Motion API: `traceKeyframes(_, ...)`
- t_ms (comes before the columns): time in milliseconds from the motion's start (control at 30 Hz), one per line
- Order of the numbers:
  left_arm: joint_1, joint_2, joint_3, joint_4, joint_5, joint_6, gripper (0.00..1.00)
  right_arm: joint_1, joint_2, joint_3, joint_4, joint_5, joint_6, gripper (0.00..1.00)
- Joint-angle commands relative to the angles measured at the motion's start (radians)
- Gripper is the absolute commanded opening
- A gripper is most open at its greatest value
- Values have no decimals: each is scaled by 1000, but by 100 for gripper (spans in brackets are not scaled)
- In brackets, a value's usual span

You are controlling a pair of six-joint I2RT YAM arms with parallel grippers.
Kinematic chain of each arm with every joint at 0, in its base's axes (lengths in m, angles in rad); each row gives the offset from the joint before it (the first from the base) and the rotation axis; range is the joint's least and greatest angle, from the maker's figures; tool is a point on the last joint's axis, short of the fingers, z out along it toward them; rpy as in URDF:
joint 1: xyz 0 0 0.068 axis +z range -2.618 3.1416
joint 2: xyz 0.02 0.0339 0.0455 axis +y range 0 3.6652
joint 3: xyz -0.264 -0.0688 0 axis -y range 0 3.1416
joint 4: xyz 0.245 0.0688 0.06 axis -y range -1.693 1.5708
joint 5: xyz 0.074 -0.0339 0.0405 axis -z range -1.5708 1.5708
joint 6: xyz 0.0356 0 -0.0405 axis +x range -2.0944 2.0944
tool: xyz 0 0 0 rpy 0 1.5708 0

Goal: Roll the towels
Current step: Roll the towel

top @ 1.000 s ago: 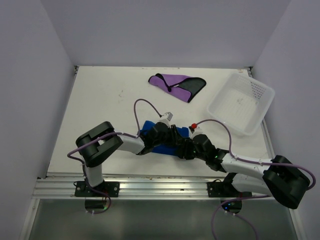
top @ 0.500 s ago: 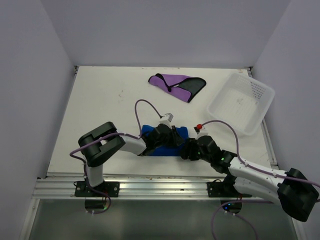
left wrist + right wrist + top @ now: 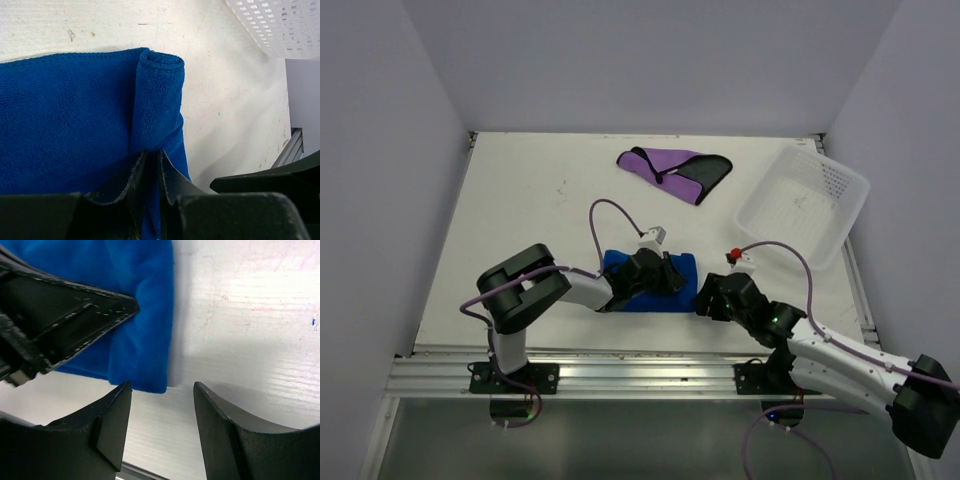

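The bright blue towel (image 3: 620, 266) lies near the table's front, partly rolled, with a rolled fold along its right edge (image 3: 159, 95). My left gripper (image 3: 668, 280) is shut on that rolled edge (image 3: 150, 161). My right gripper (image 3: 704, 298) is open and empty just right of the towel's corner (image 3: 142, 315), low over the table (image 3: 161, 391). The left gripper's finger (image 3: 65, 315) shows over the towel in the right wrist view. The purple towel (image 3: 672, 168) with its black section lies folded at the back, away from both grippers.
A white perforated basket (image 3: 805, 205) stands at the right, behind my right arm; its corner shows in the left wrist view (image 3: 280, 22). The table's front rail (image 3: 620, 365) runs under the arm bases.
My right gripper has drawn back to the right off the blue towel and now stands open beside it. My left gripper has closed on the rolled edge.
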State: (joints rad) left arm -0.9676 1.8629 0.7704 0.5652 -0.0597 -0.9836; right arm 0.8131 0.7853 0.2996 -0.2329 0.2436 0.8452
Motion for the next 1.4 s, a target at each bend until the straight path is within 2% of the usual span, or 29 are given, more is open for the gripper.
traceKeyframes(0, -5, 28, -31, -103, -65, 36, 18, -3, 95, 45, 6, 30, 61, 57)
traceKeyframes(200, -8, 22, -45, -110, -78, 34, 8, -5, 176, 1, 164, -13, 137, 57)
traceKeyframes(467, -10, 21, -51, -120, -95, 28, 4, -6, 92, -66, 227, -24, 201, 63)
traceKeyframes(600, -14, 19, -56, -131, -117, 19, 0, -12, 92, -86, 227, -33, 216, 63)
traceKeyframes(833, -19, 18, -57, -137, -118, 19, 0, -28, 144, -116, 342, -56, 244, 63)
traceKeyframes(1367, -19, 22, -51, -156, -131, 23, 0, -40, 311, -65, 346, -102, 206, 49)
